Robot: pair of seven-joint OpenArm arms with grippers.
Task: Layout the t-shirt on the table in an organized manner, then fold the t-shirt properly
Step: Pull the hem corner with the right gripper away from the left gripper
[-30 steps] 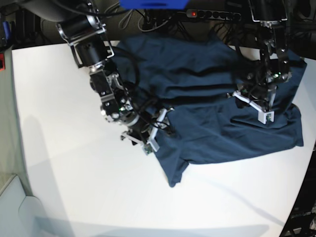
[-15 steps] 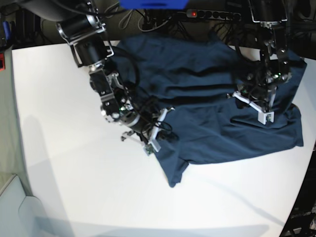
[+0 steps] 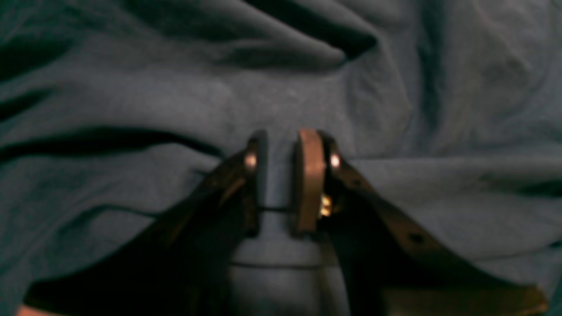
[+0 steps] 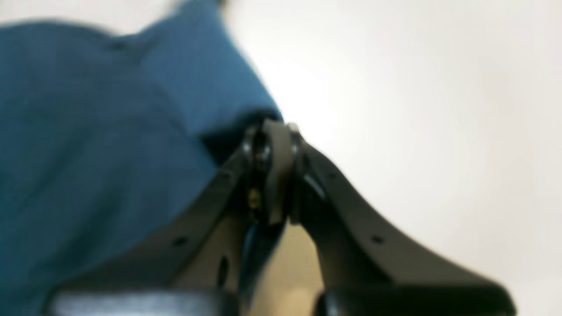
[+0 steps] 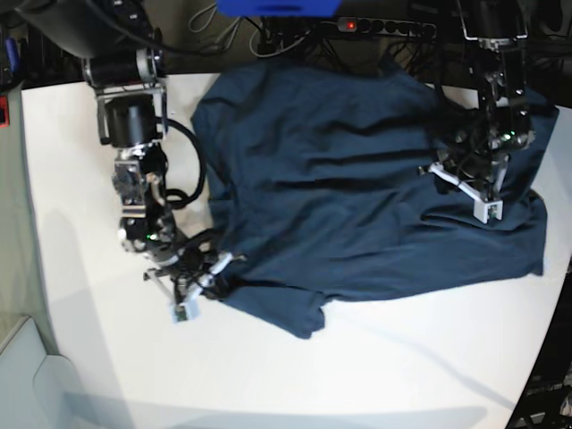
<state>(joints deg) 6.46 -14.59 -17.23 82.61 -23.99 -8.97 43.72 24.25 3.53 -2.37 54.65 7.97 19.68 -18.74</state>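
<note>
The dark navy t-shirt point(image 5: 357, 197) lies creased across the back right of the white table point(image 5: 134, 357). In the base view my right gripper point(image 5: 213, 284) sits at the shirt's front-left edge. The right wrist view shows that gripper point(image 4: 272, 131) shut, with the edge of the t-shirt point(image 4: 109, 131) pinched at its tips above the bare table point(image 4: 417, 109). My left gripper point(image 5: 466, 189) is down on the shirt's right side. In the left wrist view its jaws point(image 3: 281, 171) stand narrow, with nothing between them.
A power strip point(image 5: 384, 25) with a red light, cables and a blue object point(image 5: 277, 7) lie behind the table's far edge. The table's curved edge point(image 5: 536, 357) runs down the right. A pale grey object point(image 5: 27, 375) sits at the front left corner.
My right gripper has shut on the shirt's edge and moved left and toward the front, dragging that side of the shirt outward. The left arm has barely moved.
</note>
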